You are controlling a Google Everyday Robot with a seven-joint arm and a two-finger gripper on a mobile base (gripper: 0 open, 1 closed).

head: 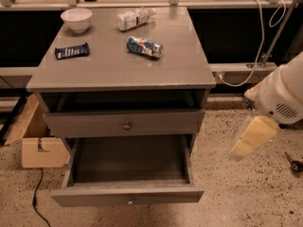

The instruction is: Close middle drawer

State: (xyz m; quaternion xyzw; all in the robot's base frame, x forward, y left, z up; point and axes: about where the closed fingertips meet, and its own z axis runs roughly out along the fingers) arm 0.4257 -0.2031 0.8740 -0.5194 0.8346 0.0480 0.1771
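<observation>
The middle drawer (128, 196) is pulled far out of the grey cabinet, its deep tray empty and a small pale knob (129, 202) on its low front. Above it, the top drawer (124, 123) with a dark knob stands slightly out. My gripper (253, 138), pale yellow on a white arm, hangs in the air to the right of the cabinet, level with the open drawer and apart from it. The lowest drawer is out of view.
On the cabinet top (109, 67) lie a white bowl (76, 19), a dark snack bar (72, 50), a blue and silver can and a pale plastic bottle. A cardboard box (40, 150) sits on the floor left. Cables hang at right.
</observation>
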